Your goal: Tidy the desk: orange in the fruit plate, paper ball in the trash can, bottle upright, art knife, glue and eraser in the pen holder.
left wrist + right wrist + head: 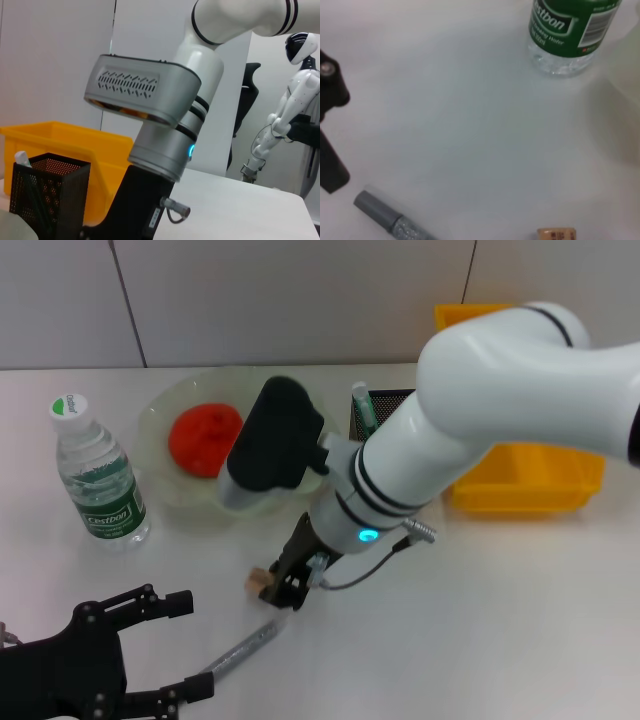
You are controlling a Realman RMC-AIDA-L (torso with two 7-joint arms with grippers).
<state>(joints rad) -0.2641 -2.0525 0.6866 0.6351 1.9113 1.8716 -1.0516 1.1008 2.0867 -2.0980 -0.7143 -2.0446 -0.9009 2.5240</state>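
The orange [205,438] lies in the pale green fruit plate [160,420]. At the left the bottle [100,475] [570,35] stands upright. The black mesh pen holder [385,405] [50,192] holds the art knife [362,405] [22,159], and the yellow trash can [520,480] [65,145] sits to its right. My right gripper [287,585] hangs low over the desk [520,620], holding the tan eraser [258,583] [556,233]. The grey glue [245,648] [390,220] lies just in front of it. My left gripper [195,645] stands open at the near left. The paper ball is out of view.
My right arm [480,410] crosses over the desk from the right, covering part of the plate's rim and the pen holder. A white humanoid robot [290,115] stands beyond the desk's far side.
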